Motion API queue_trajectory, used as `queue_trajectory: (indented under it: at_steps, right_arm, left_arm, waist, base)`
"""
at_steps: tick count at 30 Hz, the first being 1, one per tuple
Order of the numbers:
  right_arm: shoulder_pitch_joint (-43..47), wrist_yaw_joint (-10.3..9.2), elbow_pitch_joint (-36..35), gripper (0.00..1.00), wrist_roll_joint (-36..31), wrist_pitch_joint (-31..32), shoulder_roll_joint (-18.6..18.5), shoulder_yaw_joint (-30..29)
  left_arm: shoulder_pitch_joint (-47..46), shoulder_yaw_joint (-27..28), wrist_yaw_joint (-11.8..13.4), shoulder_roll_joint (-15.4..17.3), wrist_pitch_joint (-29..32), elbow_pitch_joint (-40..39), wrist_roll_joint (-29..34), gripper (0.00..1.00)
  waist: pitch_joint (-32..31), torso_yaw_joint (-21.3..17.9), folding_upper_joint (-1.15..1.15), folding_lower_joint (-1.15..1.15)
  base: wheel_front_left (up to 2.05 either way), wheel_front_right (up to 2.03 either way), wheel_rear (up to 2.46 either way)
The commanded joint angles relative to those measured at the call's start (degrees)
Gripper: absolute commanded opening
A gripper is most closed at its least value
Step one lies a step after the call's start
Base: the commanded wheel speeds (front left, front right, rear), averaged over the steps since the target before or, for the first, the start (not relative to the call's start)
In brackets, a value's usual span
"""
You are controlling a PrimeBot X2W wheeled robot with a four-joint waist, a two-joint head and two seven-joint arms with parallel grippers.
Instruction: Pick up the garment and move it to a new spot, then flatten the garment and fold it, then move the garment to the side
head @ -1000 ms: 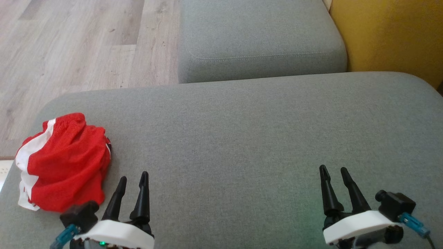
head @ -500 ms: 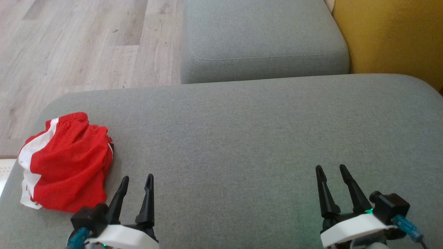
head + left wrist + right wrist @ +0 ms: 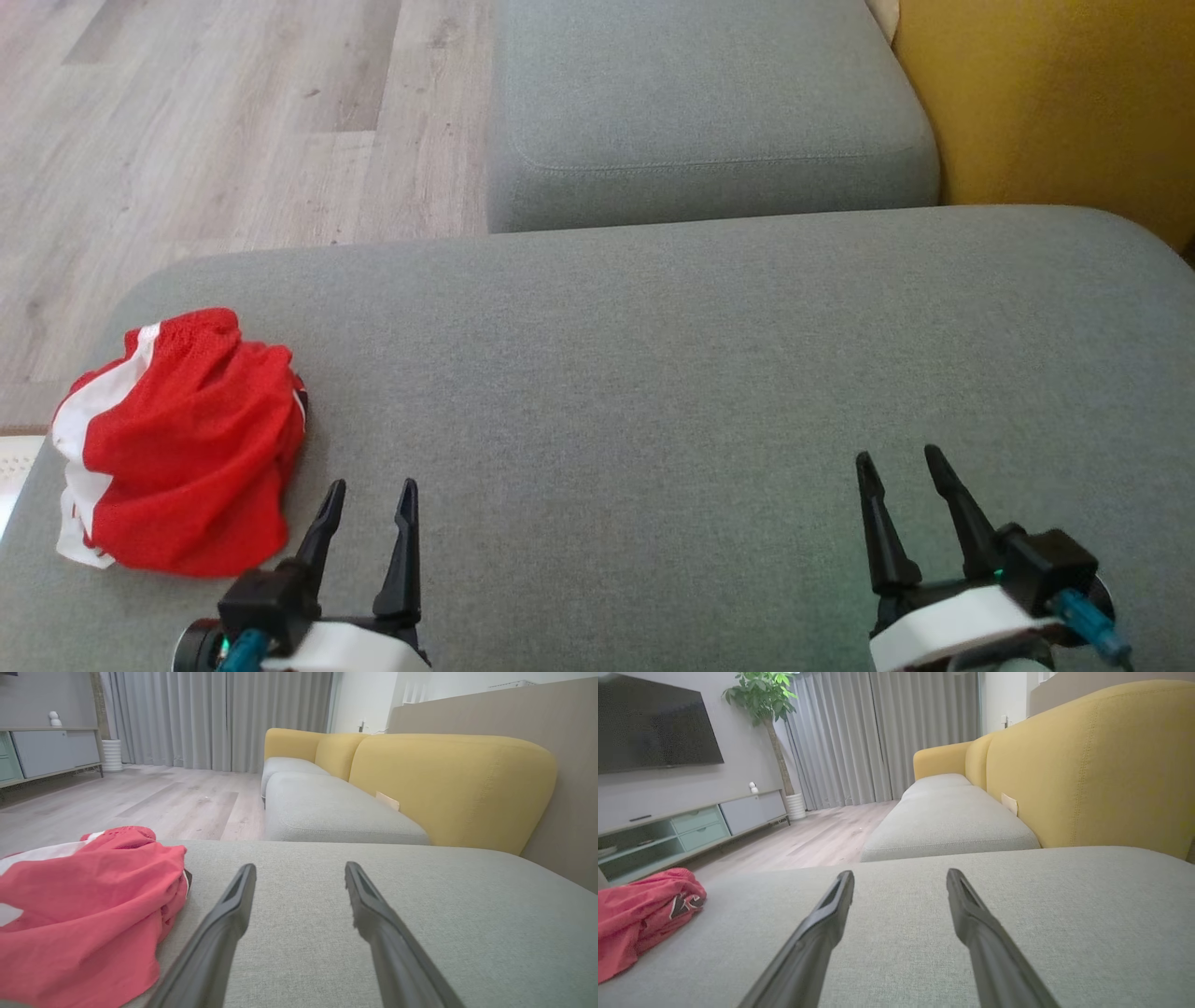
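Observation:
The garment (image 3: 182,443), red mesh with white stripes, lies bunched up at the left end of a grey sofa cushion (image 3: 672,373). My left gripper (image 3: 371,488) hovers just right of it, open and empty, its fingers apart. In the left wrist view the garment (image 3: 84,910) sits left of the open left gripper (image 3: 300,867). Far to the right, my right gripper (image 3: 896,457) is open over bare cushion. The right wrist view shows the garment (image 3: 640,914) at the far left, well away from the open right gripper (image 3: 900,873).
A second grey seat cushion (image 3: 700,103) lies beyond the near one. The yellow sofa back (image 3: 1055,103) rises on the right. Wooden floor (image 3: 205,131) borders the cushion's left and far edges. A TV cabinet (image 3: 686,826) and a potted plant (image 3: 770,704) stand across the room.
Both grippers have drawn back slightly toward the bottom of the head view, and that view has shifted a little. The garment lies as before. Both grippers stay open.

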Motion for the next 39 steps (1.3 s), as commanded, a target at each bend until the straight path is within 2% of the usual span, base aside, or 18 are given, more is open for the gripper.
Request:
queue_trajectory:
  at_steps: [1, 12, 30, 39]
  right_arm:
    - [-1.2, -0.04, -1.1, 1.00, -2.1, -1.3, -0.4, 1.1]
    - [-1.6, -0.04, 1.6, 1.00, -2.7, -1.6, -0.4, -0.7]
    - [-2.1, -0.04, 1.7, 1.00, -2.4, -1.6, -0.4, -0.1]
    - [-1.8, -0.04, 0.6, 1.00, -2.4, -1.6, -0.4, 0.7]
  left_arm:
    - [-2.4, 1.5, 0.5, 0.4, -0.9, -1.8, 1.8, 1.00]
    - [-2.8, 1.6, 1.7, 0.4, -1.2, -0.7, 2.8, 1.00]
    - [-3.3, 2.8, 2.6, 0.4, -1.2, -0.7, 3.3, 1.00]
    - [-3.3, 3.3, 3.2, 0.4, -1.2, -2.1, 3.2, 1.00]
  waist:
    - [0.0, 0.1, 0.00, 0.00]
    - [0.7, 0.3, 0.00, 0.00]
    - [2.0, 0.6, 0.00, 0.00]
    - [3.0, 4.9, 0.00, 0.00]
  base:
    - [0.00, 0.00, 0.00]
    - [0.00, 0.00, 0.00]
    - [0.00, 0.00, 0.00]
    - [0.00, 0.00, 0.00]
